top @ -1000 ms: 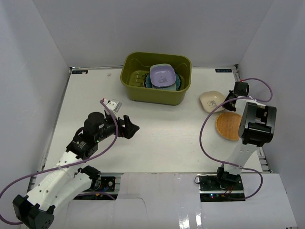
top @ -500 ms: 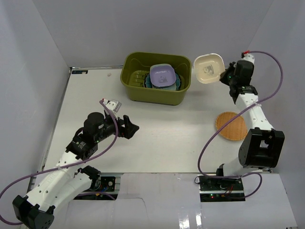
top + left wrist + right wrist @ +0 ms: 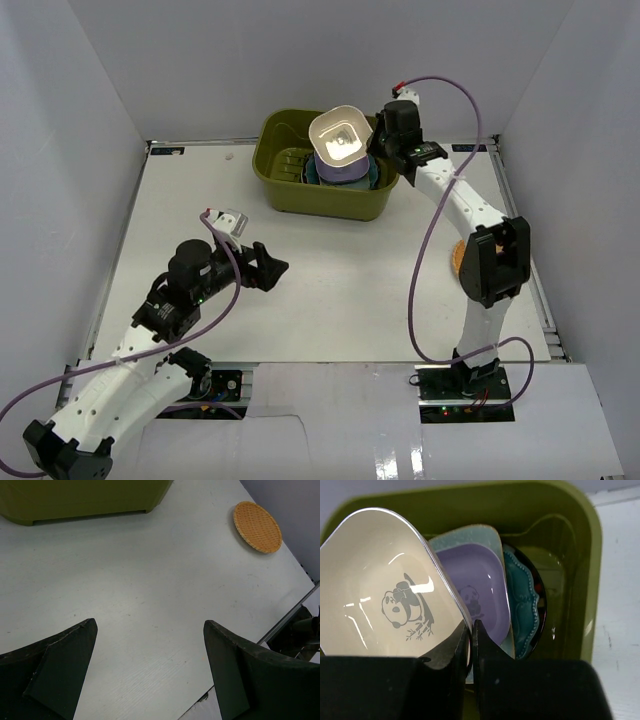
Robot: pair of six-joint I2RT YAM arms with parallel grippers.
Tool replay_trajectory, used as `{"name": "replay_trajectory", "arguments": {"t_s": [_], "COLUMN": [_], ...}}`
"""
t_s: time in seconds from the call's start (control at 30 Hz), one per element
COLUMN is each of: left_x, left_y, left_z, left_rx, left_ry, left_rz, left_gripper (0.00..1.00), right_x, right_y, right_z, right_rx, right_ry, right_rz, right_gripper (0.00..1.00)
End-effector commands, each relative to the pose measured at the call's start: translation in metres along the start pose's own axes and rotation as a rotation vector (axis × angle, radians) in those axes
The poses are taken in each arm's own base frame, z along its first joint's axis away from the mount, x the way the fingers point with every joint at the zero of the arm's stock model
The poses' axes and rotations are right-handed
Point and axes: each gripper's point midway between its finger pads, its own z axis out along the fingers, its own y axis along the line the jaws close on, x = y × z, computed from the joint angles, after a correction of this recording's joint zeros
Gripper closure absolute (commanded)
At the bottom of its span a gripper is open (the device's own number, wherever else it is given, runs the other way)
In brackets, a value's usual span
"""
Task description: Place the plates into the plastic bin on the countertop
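White countertop (image 3: pixel 340 285), white walls (image 3: pixel 300 60); left jaws wide, empty; right jaws tight on cream plate (image 3: pixel 375 580).

Left arm (image 3: pixel 165 300): folded low near its base, forearm directed forward and rightward. Left tool (image 3: pixel 150 625): jaws spread fully apart. Right arm (image 3: pixel 460 200): extended far forward, upper link upright, forearm reaching leftward. Right tool (image 3: pixel 470 635): angled downward, jaws closed to a thin slit.

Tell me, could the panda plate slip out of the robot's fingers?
Maybe. The cream panda plate looks glossy, so probably slippery, and the right gripper pinches only its rim. Held by one edge without drooping, it seems stiff. Dropped, it would likely land on the stacked plates in the green bin.
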Motion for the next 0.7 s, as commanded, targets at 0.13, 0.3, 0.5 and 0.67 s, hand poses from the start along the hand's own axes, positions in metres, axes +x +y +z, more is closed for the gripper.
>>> {"name": "replay_trajectory", "arguments": {"t_s": [0.13,0.3,0.5,0.67], "left_x": [-0.007,-0.008,-0.014,-0.018], "left_y": [-0.002,-0.003,-0.008,-0.016], "left_z": [-0.005,-0.007,-0.015,-0.023], "left_rx": [0.003,0.009,0.023,0.045], "left_ry": [-0.042,-0.048,-0.080,-0.110], "left_rz": [0.018,0.018,0.025,0.037], "left_gripper": [0.02,0.02,0.02,0.02], "right_x": [0.000,-0.019,-0.008,0.061], "right_y": [0.004,0.007,-0.086,-0.216], "right_z": [0.006,-0.021,-0.103,-0.197], "right_rx": [0.102,0.093,0.307,0.555], "right_ry": [-0.008,-0.046,-0.116,-0.173], "right_rz": [0.084,0.106,0.136,0.339], "right_gripper": [0.81,0.22,0.27,0.30]}}
